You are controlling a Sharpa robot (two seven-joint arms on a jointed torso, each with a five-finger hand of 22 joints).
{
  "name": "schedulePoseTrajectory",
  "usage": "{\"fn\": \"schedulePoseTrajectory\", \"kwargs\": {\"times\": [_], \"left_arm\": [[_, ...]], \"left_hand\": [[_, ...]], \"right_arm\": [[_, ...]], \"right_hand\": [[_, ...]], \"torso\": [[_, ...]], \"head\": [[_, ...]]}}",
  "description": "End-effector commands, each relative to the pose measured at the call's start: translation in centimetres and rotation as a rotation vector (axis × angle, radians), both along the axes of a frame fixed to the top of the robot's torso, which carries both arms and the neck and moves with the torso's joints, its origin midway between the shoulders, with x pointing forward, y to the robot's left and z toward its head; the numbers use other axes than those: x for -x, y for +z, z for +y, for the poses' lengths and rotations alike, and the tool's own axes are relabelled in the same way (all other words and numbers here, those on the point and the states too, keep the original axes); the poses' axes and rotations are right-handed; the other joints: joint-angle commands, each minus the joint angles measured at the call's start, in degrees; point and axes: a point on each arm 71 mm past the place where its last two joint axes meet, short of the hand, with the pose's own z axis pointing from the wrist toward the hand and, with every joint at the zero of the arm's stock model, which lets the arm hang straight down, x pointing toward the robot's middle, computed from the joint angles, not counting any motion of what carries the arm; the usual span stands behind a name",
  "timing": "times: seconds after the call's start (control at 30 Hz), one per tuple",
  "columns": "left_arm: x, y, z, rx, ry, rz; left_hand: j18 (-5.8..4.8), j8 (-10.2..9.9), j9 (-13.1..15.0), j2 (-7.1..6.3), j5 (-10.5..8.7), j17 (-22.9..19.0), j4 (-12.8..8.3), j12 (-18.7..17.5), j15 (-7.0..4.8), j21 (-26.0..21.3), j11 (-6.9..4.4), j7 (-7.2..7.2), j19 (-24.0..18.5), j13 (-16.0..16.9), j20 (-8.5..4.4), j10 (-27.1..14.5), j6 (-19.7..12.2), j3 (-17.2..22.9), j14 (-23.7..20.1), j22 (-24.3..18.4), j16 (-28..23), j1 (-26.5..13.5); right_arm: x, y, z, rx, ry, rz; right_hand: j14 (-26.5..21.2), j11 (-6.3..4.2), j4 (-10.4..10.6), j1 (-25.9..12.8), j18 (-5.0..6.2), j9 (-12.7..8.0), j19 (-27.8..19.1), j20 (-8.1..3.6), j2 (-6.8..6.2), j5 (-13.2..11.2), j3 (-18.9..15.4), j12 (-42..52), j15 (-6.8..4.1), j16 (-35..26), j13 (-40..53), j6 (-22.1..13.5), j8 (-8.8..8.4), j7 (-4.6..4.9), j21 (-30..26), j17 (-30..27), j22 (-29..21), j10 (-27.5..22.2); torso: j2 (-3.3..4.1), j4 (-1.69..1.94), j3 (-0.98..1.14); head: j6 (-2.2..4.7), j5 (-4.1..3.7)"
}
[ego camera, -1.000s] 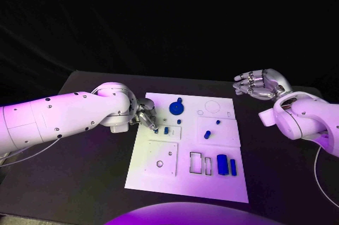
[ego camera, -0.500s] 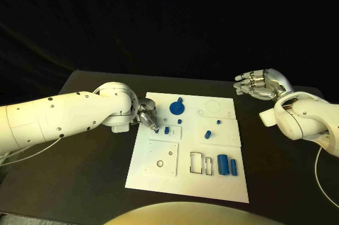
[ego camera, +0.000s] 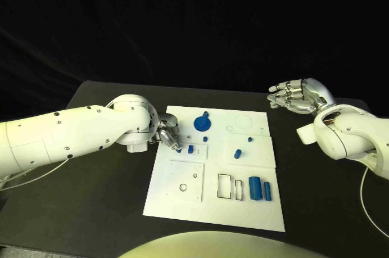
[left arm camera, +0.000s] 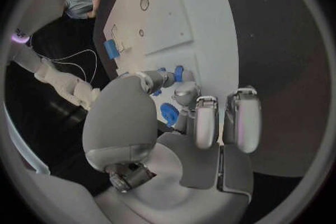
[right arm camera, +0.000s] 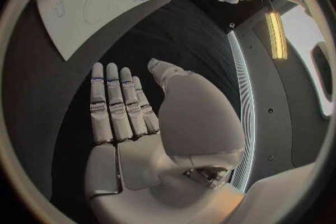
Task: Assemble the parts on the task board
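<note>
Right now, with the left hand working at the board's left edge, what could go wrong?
1. The left hand has its fingertips beside a small blue part on the task board; a slip could knock the part off its spot.
2. Pressing at the board's edge might shift the board and disturb the blue round part.
3. The right hand hangs off the board, open, so it can't steady anything.

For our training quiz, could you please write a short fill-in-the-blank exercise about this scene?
1. The right hand holds nothing, with its fingers ____.
2. The left hand works at the task board's ____ edge in the head view.
3. The round blue part lies on the ____ half of the board.
4. The parts are coloured ____.

Missing words: apart; left; far; blue
</note>
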Motion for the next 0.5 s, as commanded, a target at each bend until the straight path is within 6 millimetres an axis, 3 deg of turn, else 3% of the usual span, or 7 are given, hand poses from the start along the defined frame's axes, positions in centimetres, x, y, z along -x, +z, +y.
{"fn": "schedulePoseTrajectory", "kwargs": {"times": [0.03,0.5], "left_arm": [[0.18,-0.25,-0.02,-0.021,-0.014,0.023],[0.18,-0.32,-0.03,-0.018,-0.009,0.034]], "left_hand": [[0.1,0.2,0.61,0.38,0.37,15.1,-9.53,0.28,-0.51,0.14,-0.02,-0.41,1.63,-0.1,-0.4,0.22,0.21,9.9,5.95,5.46,0.19,0.03],[0.06,0.4,0.68,0.45,0.34,15.1,-9.49,0.47,-0.54,0.25,-0.08,-0.5,1.71,0.15,-0.42,0.44,0.28,9.89,5.95,5.65,0.19,-0.24]], "right_arm": [[0.05,0.02,0.09,-0.002,0.011,-0.004],[0.03,0.01,0.1,-0.002,0.01,-0.005]], "right_hand": [[0.1,0.33,-0.09,-0.79,0.3,-0.12,-0.05,0.25,0.02,0.22,-0.29,-0.43,0.42,-0.35,-0.06,-0.13,-0.23,1.57,-0.23,-0.09,-0.14,0.03],[0.07,0.4,-0.13,-0.84,0.3,-0.16,-0.11,0.29,0.03,0.25,-0.37,-0.52,0.47,-0.45,-0.06,-0.15,-0.3,1.65,-0.24,-0.19,-0.28,-0.02]], "torso": [[0.01,-0.01,-0.03],[-0.01,0.03,-0.04]], "head": [[0.0,0.01],[-0.11,0.01]]}}
